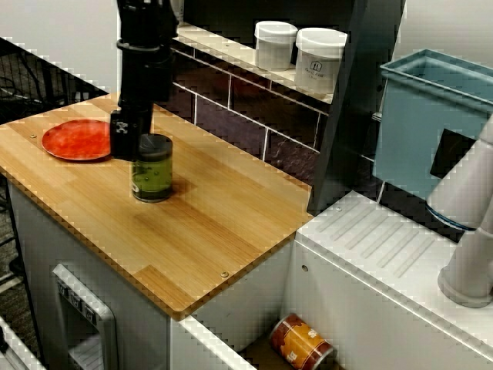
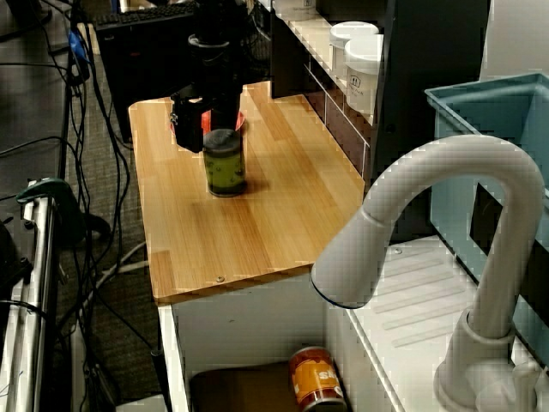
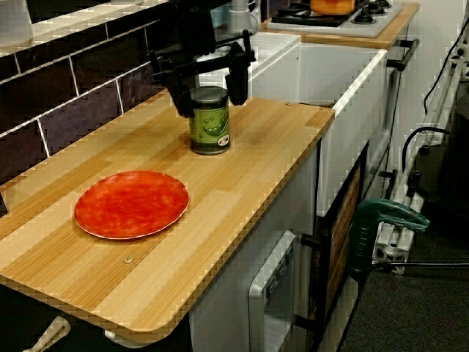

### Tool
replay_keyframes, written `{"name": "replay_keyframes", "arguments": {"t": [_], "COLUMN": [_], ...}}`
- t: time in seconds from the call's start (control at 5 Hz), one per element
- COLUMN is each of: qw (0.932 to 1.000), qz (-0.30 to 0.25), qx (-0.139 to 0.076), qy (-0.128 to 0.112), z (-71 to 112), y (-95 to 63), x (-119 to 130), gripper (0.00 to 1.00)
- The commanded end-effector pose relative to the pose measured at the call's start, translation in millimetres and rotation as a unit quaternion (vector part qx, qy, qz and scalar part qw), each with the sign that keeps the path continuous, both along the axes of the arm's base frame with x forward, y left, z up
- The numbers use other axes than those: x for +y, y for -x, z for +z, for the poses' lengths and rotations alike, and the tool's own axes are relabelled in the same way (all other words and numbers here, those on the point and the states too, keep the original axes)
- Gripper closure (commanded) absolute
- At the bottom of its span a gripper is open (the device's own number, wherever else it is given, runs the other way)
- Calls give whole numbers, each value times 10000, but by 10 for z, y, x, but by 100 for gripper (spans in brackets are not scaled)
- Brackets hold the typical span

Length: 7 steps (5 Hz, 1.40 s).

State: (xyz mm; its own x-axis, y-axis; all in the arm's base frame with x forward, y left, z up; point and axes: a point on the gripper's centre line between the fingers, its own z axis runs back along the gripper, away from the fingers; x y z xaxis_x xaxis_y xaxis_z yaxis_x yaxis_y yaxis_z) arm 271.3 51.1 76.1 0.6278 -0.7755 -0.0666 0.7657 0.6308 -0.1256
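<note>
A green can [image 3: 210, 125] with a dark lid stands upright on the wooden counter [image 3: 242, 191]. My black gripper [image 3: 209, 86] is down around the can's upper part, open, with one finger [image 3: 178, 92] on each side of the can and a small gap between each finger and it. In the view from the counter's front, the gripper [image 1: 142, 142] hides the can's [image 1: 152, 173] upper left. The view from the sink end shows the gripper [image 2: 210, 120] around the can's upper part. A red plate [image 3: 132, 203] lies flat a short way from the can.
Two white jars [image 1: 275, 45] [image 1: 320, 60] stand on the shelf behind the counter. A blue bin [image 1: 431, 116] and a white faucet [image 2: 429, 215] are at the sink side. An orange can [image 1: 302, 343] lies in the sink. A tiled wall [image 3: 73, 103] backs the counter.
</note>
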Motion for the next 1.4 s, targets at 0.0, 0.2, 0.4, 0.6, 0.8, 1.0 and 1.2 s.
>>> {"name": "replay_keyframes", "arguments": {"t": [0.0,0.2,0.4,0.6,0.8,1.0,1.2], "qw": [9987,9989,9992,9990,9986,9981,9980], "qz": [-412,-345,-306,-368,-460,-546,-590], "qx": [-316,-300,-262,-242,-223,-260,-198], "qy": [10,59,77,103,140,128,69], "z": [185,169,141,141,155,192,216], "y": [-8,-7,-35,-25,12,59,90], "x": [-277,-368,-456,-544,-616,-646,-549], "gripper": [0,0,0,0,0,0,0]}}
